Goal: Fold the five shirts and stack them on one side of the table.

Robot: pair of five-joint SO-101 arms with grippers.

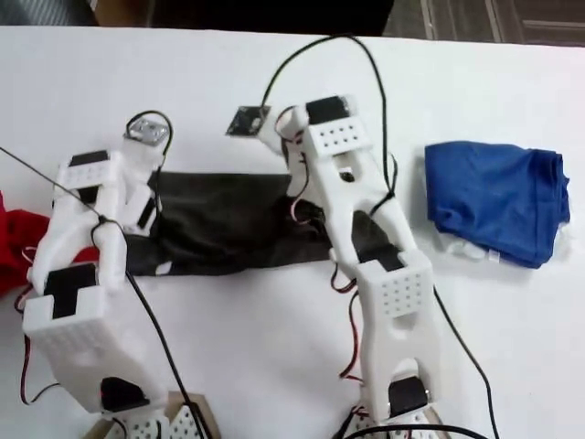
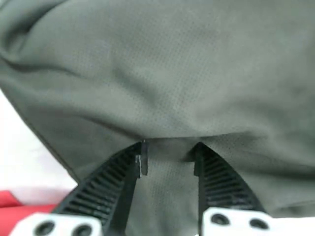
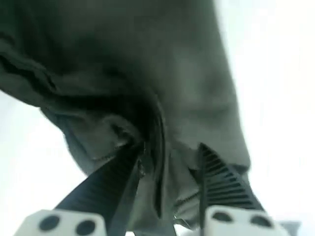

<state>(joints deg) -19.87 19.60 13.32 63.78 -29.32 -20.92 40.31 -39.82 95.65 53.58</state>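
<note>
A dark grey shirt (image 1: 228, 224) lies as a long band across the middle of the white table (image 1: 265, 347). My left gripper (image 1: 151, 212) is down on its left end. In the left wrist view that gripper (image 2: 170, 157) is open, its tips pressed against the smooth cloth (image 2: 172, 73). My right gripper (image 1: 308, 215) is at the shirt's right part. In the right wrist view it (image 3: 170, 157) is open, with bunched folds of the shirt (image 3: 147, 83) between its fingers. A folded blue shirt (image 1: 494, 197) lies at the right. A red shirt (image 1: 13, 242) lies crumpled at the left edge.
Both arms' white bodies and black cables (image 1: 155, 338) cross the near half of the table. Bare table shows at the far side (image 1: 73, 73) and between the arms. A strip of the red shirt (image 2: 15, 209) shows beside the left gripper.
</note>
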